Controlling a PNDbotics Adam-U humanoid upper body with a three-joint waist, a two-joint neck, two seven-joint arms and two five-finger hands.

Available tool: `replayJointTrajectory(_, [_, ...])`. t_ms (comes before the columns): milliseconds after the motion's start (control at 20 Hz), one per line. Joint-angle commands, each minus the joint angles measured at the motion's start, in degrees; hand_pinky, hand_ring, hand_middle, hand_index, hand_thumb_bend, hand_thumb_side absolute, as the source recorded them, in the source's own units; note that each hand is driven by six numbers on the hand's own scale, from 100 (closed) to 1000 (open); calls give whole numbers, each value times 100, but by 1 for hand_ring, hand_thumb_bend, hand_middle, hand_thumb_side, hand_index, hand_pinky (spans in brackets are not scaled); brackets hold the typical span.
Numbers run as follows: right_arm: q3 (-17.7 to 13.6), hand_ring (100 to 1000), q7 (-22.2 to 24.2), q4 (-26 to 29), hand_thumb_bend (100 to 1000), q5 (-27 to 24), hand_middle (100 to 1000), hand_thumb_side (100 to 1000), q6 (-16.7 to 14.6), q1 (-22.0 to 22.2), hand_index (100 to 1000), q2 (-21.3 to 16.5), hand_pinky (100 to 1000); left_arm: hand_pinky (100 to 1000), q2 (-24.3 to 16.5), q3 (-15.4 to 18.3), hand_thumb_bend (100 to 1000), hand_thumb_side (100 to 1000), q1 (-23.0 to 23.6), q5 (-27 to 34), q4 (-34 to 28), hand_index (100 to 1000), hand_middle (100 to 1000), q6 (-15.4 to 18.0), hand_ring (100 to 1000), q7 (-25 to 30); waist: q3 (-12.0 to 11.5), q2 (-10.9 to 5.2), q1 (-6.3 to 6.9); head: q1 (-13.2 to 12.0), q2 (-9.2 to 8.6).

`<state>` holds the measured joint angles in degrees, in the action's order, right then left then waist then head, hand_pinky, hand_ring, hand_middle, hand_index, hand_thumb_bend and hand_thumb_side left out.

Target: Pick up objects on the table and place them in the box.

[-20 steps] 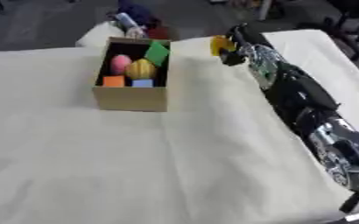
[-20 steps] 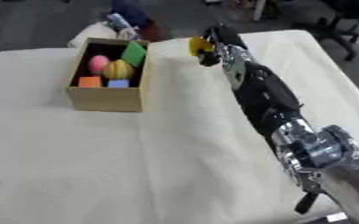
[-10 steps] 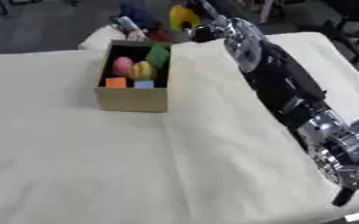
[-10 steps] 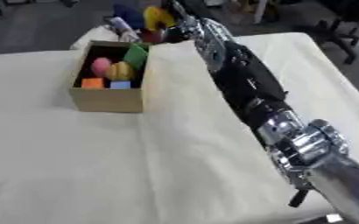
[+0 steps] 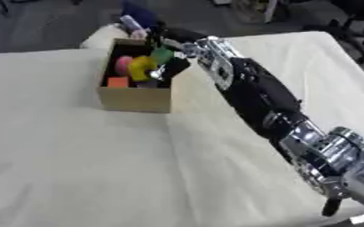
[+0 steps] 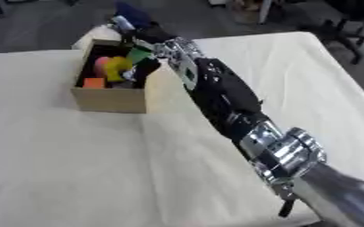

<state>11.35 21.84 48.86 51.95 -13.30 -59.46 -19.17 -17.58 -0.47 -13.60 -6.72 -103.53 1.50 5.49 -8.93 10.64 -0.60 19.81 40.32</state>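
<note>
The cardboard box (image 5: 134,98) stands at the table's far left of centre. Inside it I see a pink piece (image 5: 122,64), a yellow piece (image 5: 142,67), a green block (image 5: 162,55) and an orange block (image 5: 117,82). My right arm runs from the lower right corner up to the box. My right hand (image 5: 174,66) hangs over the box's right rim, with dark fingers pointing down into the box beside the yellow piece. The fingers hold nothing. The left hand shows in neither view.
The table is covered with a cream cloth (image 5: 76,168). Behind the box lie a blue thing (image 6: 131,9) and a pale cushion-like shape (image 6: 94,32). Dark floor and chair legs (image 5: 348,31) lie beyond the table's far edge.
My right hand carried a yellow object from right of the box up behind it, then down over the box's right rim. That object no longer shows apart from the box's contents.
</note>
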Motion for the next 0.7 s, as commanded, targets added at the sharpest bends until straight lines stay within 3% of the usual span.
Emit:
replayJointTrajectory(50, [30, 875, 137, 410, 361, 203, 1000, 479, -86, -78, 1000, -259, 819, 747, -56, 52, 465, 556, -25, -20, -80, 734, 645, 0, 705, -18, 59, -208, -69, -73, 52])
replayJointTrajectory(150, [27, 853, 70, 670, 314, 119, 976, 409, -116, -21, 1000, -355, 805, 748, -52, 69, 467, 556, -6, -30, -70, 734, 646, -4, 705, -38, 137, -233, -73, -137, 72])
replayJointTrajectory(350, [-11, 775, -440, 1711, 139, -931, 872, 245, -18, 311, 996, -772, 756, 749, -82, 168, 471, 553, 112, -69, -33, 732, 650, -30, 708, -164, 425, -318, -91, -554, 242])
replayJointTrajectory(500, [-116, 723, -1020, 2722, 100, -2104, 809, 221, 382, 842, 957, -1190, 720, 750, -92, 251, 472, 550, 179, -99, -6, 730, 655, -61, 711, -325, 640, -353, -130, -902, 359])
replayJointTrajectory(700, [-370, 639, -1902, 4132, 100, -3628, 720, 246, 1083, 1929, 882, -1555, 670, 752, -87, 328, 473, 553, 263, -142, 33, 731, 664, -91, 717, -510, 903, -342, -157, -1360, 379])
